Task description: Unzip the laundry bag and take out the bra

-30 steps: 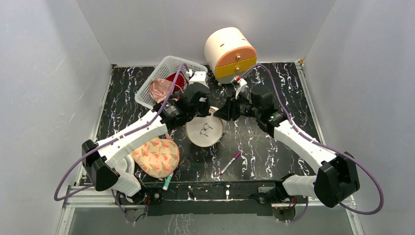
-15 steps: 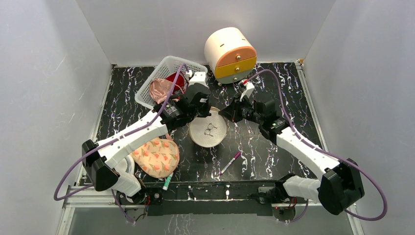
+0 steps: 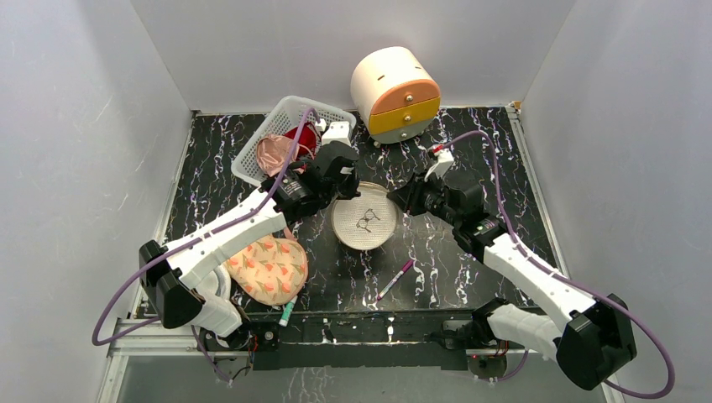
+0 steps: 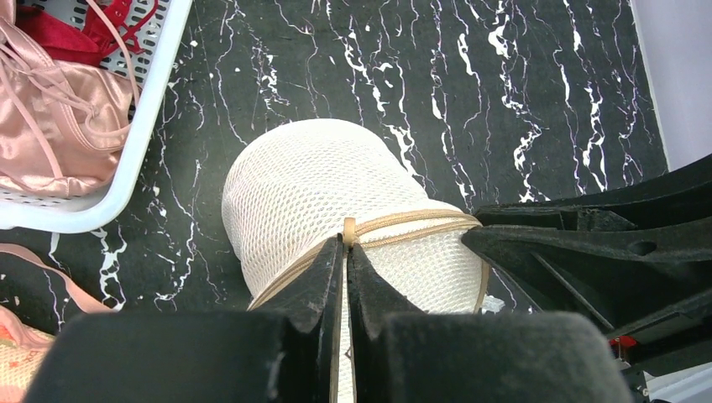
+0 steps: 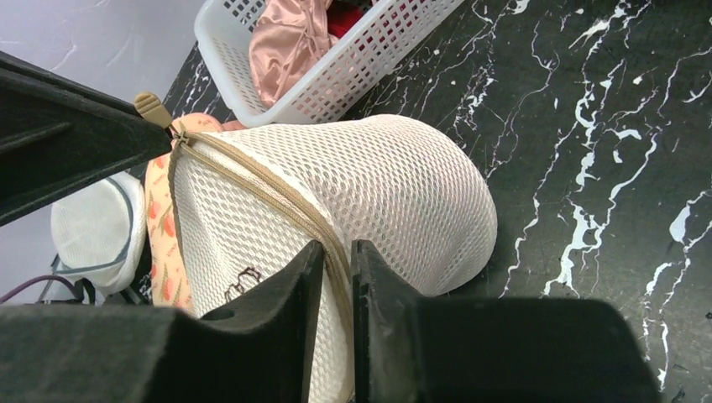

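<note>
Grips with the left gripper, fingers all but closed, on the tan zip of the laundry bag — mid-table, near-right of the white basket. Pinches the bag's zipped rim likewise with the right gripper, fingers barely parted.

The laundry bag lies near the middle of the table, between the 2 hands. The left hand is at its rear left edge and the right hand at its right edge, each touching the bag's rim. Behind and left of the bag stands a basket with garments in it. Behind and right, at the table's far edge, stands a drawer unit. Before the bag to the left lies a padded piece. Before the bag, slightly right, lies a pen. A marker lies at the near edge, just beside the padded piece.
</note>
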`<action>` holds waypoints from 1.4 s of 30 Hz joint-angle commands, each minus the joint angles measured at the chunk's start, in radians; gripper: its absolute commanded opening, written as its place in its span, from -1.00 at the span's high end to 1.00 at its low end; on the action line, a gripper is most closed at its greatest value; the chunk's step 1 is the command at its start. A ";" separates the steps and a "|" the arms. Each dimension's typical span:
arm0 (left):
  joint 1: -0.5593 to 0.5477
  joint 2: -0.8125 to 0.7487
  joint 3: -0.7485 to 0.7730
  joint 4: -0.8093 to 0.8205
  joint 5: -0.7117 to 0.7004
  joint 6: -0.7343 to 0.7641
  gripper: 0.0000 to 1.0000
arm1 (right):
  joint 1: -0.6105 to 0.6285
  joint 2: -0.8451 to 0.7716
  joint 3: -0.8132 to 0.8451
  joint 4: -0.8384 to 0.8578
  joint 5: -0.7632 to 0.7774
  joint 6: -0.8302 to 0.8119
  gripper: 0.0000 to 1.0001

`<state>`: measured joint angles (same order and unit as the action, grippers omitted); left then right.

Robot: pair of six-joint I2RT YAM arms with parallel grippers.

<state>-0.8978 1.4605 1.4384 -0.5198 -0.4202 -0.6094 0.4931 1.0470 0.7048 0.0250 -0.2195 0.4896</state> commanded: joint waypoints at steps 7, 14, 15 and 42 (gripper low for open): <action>0.015 -0.046 -0.003 0.045 0.050 0.027 1.00 | -0.004 0.046 0.139 -0.039 -0.166 -0.180 0.01; 0.015 -0.027 0.007 0.050 0.086 0.029 1.00 | 0.001 0.165 0.220 -0.015 -0.287 -0.180 -0.18; 0.016 -0.026 0.007 0.050 0.090 0.029 1.00 | 0.002 0.175 0.225 -0.008 -0.289 -0.175 -0.18; 0.016 -0.072 -0.020 0.051 0.003 0.034 1.00 | 0.011 0.015 0.052 0.059 0.056 -0.018 0.97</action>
<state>-0.8864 1.4586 1.4372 -0.4656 -0.3378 -0.5842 0.5114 1.1107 0.7925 0.0280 -0.2955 0.4397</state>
